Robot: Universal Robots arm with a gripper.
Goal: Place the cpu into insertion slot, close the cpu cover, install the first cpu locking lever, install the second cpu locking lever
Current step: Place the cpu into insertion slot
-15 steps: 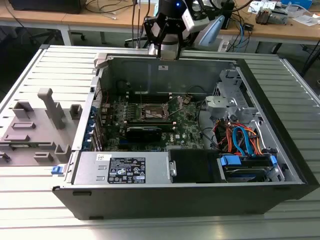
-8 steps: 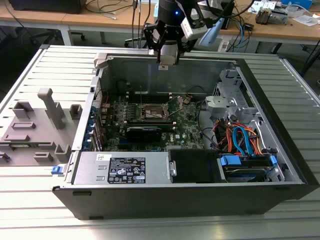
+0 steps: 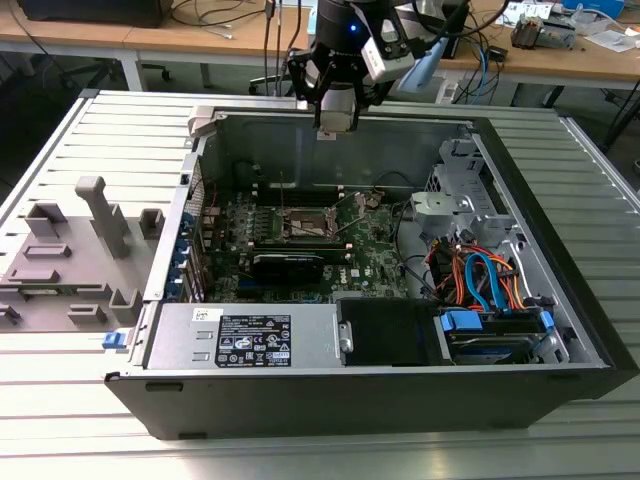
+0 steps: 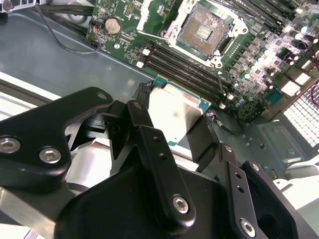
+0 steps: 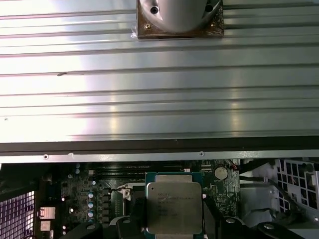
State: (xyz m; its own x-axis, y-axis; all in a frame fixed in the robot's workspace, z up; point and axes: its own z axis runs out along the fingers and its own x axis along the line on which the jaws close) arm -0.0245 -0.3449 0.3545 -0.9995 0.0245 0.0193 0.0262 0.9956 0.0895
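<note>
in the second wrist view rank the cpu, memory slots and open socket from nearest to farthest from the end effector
1. cpu, gripped in the end effector.
2. memory slots, just past the cpu's edge.
3. open socket, beyond the slots.

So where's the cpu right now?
In both wrist views the cpu sits clamped in the gripper, held above the case, short of the open socket.

Exterior view: high, far, looks down on case [image 3: 400, 395] and claw [image 3: 337, 112]. Both wrist views: tight behind claw, sharing cpu [image 4: 174, 107] and motherboard [image 4: 249, 55] beyond.
</note>
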